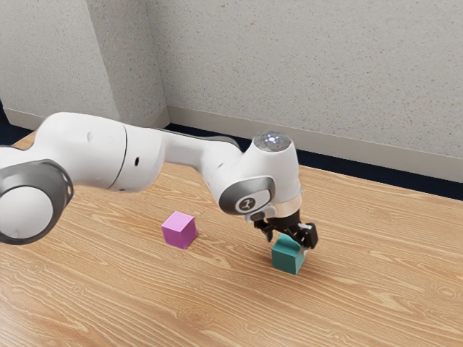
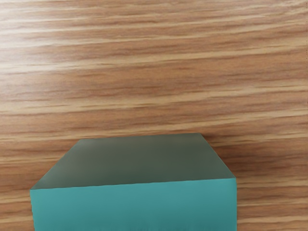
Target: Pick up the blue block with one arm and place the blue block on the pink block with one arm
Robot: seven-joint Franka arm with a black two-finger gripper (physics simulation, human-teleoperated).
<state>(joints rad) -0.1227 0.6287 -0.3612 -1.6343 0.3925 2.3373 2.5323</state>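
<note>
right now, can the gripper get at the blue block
Probably yes: the gripper is right above the blue block with nothing between them, and the pink block stands apart, toward the exterior view's left.

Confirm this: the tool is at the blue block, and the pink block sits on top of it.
No. The pink block sits on the table, apart from the blue block, toward the exterior view's left, as that view shows. The tool is at the blue block, as stated.
</note>
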